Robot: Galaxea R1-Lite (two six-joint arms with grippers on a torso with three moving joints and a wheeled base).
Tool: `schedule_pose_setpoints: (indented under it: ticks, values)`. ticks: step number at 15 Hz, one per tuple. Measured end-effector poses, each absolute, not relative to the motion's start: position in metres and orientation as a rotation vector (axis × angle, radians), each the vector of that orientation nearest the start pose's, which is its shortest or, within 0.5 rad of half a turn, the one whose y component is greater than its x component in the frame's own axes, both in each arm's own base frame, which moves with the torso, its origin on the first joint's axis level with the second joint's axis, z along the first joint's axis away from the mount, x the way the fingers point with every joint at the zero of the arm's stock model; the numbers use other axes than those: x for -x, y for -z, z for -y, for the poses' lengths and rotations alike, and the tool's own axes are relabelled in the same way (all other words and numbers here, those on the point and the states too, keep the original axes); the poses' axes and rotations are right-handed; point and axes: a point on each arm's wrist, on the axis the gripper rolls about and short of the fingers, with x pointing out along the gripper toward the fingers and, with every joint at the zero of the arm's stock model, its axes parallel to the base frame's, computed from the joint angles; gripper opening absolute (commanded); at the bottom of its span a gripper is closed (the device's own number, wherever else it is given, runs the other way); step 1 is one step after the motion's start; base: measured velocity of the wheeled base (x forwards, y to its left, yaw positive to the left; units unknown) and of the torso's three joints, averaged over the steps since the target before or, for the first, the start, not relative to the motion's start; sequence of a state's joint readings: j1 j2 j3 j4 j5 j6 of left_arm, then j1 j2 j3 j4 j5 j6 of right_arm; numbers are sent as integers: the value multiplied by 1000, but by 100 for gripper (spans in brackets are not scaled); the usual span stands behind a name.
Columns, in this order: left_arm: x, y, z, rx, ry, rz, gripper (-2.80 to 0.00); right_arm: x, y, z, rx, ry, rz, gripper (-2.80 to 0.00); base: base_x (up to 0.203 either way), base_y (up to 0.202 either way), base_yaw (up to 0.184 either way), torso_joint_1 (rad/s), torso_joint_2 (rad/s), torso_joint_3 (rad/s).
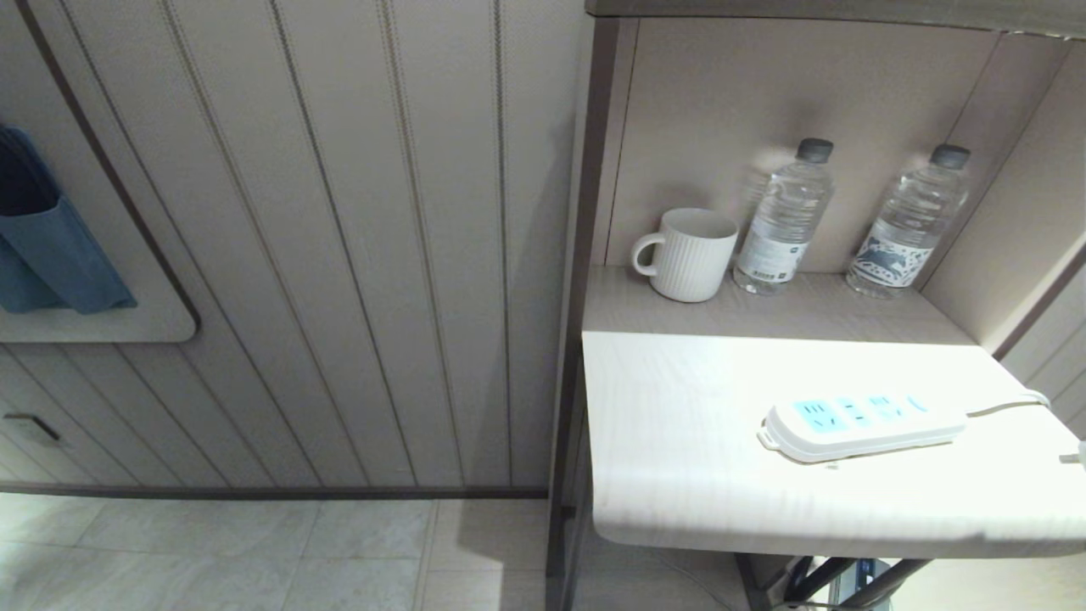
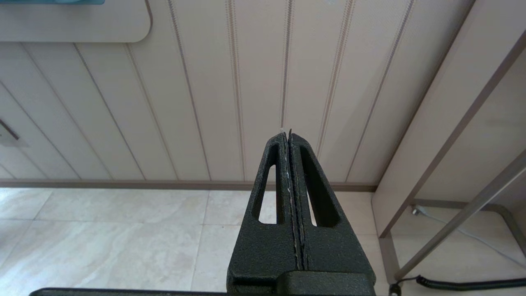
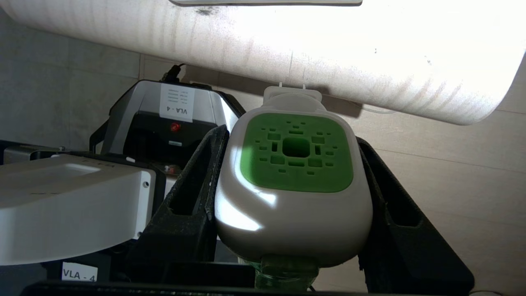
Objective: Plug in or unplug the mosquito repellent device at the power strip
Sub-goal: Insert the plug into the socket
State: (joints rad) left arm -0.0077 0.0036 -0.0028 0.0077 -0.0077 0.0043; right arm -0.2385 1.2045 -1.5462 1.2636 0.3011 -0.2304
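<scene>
Desk (image 1: 679,424): you see its white top at the right of the head view, under a shelf nook.
Power strip (image 1: 861,420): it lies flat on the desk's near right part, sockets empty, cord trailing right.
Water bottles (image 1: 785,221): two stand far back, right of a white mug (image 1: 689,255).
Mosquito repellent device (image 3: 294,181): your right tool (image 3: 287,172) has it clamped between both fingers, below the desk's edge.
Left tool (image 2: 289,164): fingers pressed together, empty, facing the wall.

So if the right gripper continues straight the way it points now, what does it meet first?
Probably the rounded front edge of the pale wooden tabletop, just beyond the prongs of the white, green-patched mosquito repellent device that the right gripper holds; depth is unclear.
</scene>
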Motion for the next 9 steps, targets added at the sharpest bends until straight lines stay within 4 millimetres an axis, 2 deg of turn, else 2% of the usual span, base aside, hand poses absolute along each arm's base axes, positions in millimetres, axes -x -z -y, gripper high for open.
schedule_pose_setpoints:
  ticks: [4,9]
  values:
    - [23,-76,0,-4,15,-8,-280,-114,-328,19,-31,-180,-904,-280,0,0,0,0,0,0]
    - [23,-76,0,-4,15,-8,-280,-128,-324,21,-13,-162,-950,-280,0,0,0,0,0,0]
